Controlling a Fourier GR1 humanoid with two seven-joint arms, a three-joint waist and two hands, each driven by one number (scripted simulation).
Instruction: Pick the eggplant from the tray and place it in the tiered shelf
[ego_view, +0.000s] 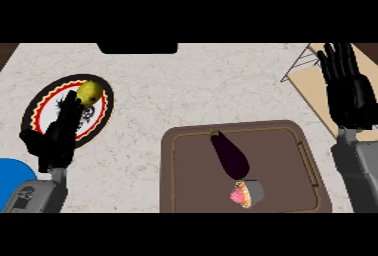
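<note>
Eggplant (229, 155) lying untouched on the brown tray (284, 145), just beside a small cupcake. Left robot hand (57, 137) open over the plate (35, 107). Right robot hand (348, 87) open, empty, above the tiered shelf (311, 75).

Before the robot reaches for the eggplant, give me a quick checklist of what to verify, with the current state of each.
1. Eggplant lies on the brown tray, uncovered: ok.
2. Small cupcake sits right at the eggplant's lower end and may get in the way of a grasp: not ok.
3. Right hand is open and holds nothing: ok.
4. Left hand is open over the patterned plate near the yellow fruit, away from the tray: ok.
5. Tiered shelf shows at the right edge, partly behind the right hand; free space inside: cannot tell.
</note>
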